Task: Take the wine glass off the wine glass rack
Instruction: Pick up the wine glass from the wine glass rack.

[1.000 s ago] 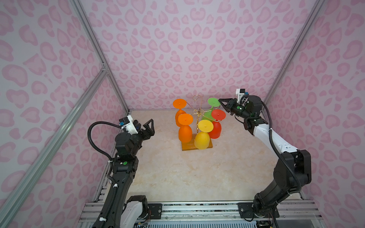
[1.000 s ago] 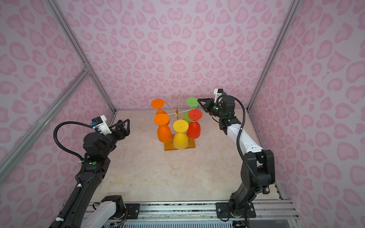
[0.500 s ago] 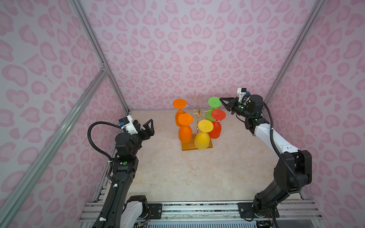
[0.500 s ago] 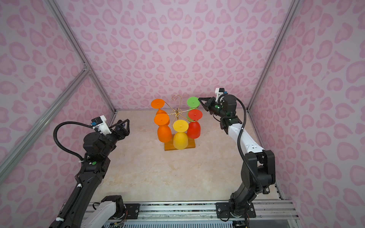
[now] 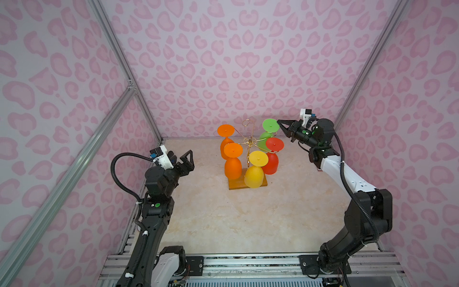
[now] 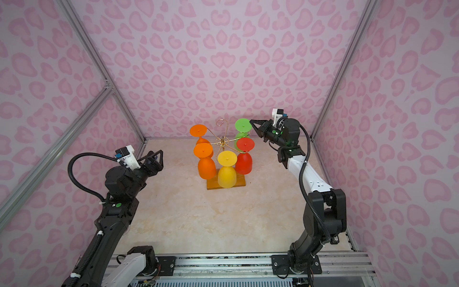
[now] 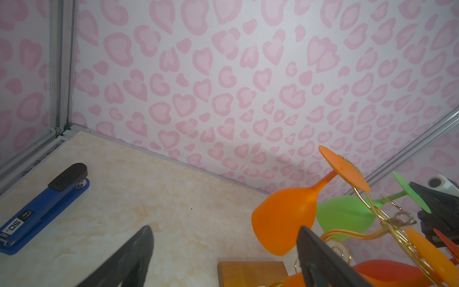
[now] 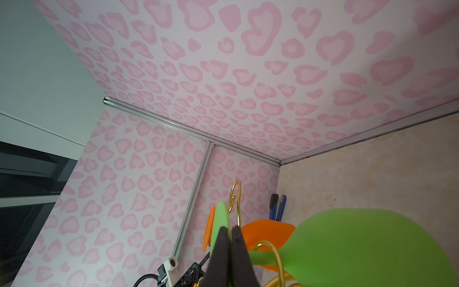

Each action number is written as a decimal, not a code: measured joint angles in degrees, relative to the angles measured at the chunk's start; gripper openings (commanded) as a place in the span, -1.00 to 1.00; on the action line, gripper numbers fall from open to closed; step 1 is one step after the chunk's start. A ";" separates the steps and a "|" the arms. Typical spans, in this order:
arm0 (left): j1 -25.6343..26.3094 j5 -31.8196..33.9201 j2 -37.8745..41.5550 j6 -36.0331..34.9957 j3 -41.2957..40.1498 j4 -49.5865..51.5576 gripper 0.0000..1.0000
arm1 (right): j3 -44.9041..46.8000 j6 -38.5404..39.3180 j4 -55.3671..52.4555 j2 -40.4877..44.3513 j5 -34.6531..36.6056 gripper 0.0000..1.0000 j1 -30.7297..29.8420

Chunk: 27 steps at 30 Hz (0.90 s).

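Note:
The wine glass rack (image 5: 249, 144) (image 6: 222, 143) is gold wire on a wooden base (image 5: 236, 185), with several coloured glasses hanging upside down. At its back right hangs the green wine glass (image 5: 264, 138) (image 6: 240, 136) (image 8: 372, 251). My right gripper (image 5: 279, 122) (image 6: 251, 121) (image 8: 230, 229) is shut on the rim of that glass's flat foot (image 8: 220, 221). The green stem lies against a gold wire arm (image 8: 272, 248). My left gripper (image 5: 185, 161) (image 6: 156, 159) (image 7: 224, 239) stands open and empty, left of the rack and apart from it.
Two orange glasses (image 5: 233, 165) (image 7: 283, 223), a yellow one (image 5: 253, 175) and a red one (image 5: 272, 161) crowd the rack's front and left. A blue stapler (image 7: 44, 208) (image 8: 278, 207) lies on the floor by the back left corner. Patterned walls close in on three sides.
The right gripper, pinching the green foot, has shifted slightly upward. The left arm has not moved.

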State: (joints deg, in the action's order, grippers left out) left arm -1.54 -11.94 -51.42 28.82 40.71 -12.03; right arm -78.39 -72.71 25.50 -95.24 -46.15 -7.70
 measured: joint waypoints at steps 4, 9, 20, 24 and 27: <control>0.00 0.00 -0.07 0.00 0.00 0.02 0.84 | 0.04 -0.31 -0.26 0.46 -0.35 -1.00 0.00; 0.00 -0.02 -0.09 0.00 0.00 0.11 0.84 | 1.14 -0.09 -0.59 1.53 -0.39 -1.00 0.00; 0.00 -0.02 -0.09 0.00 -0.02 0.33 0.84 | 3.19 0.96 -2.23 3.15 -0.31 -1.00 0.72; 0.00 -0.02 -0.04 0.00 -0.13 0.37 0.84 | 3.23 1.18 -2.89 3.82 -0.22 -1.00 0.87; -0.02 -0.02 0.15 0.00 -0.17 0.37 0.84 | 3.23 1.40 -3.63 4.55 -0.22 -1.00 0.74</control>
State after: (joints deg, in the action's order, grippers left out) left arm -1.56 -11.97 -51.27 28.82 40.53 -11.66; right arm -75.16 -71.31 21.87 -90.70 -46.37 -6.96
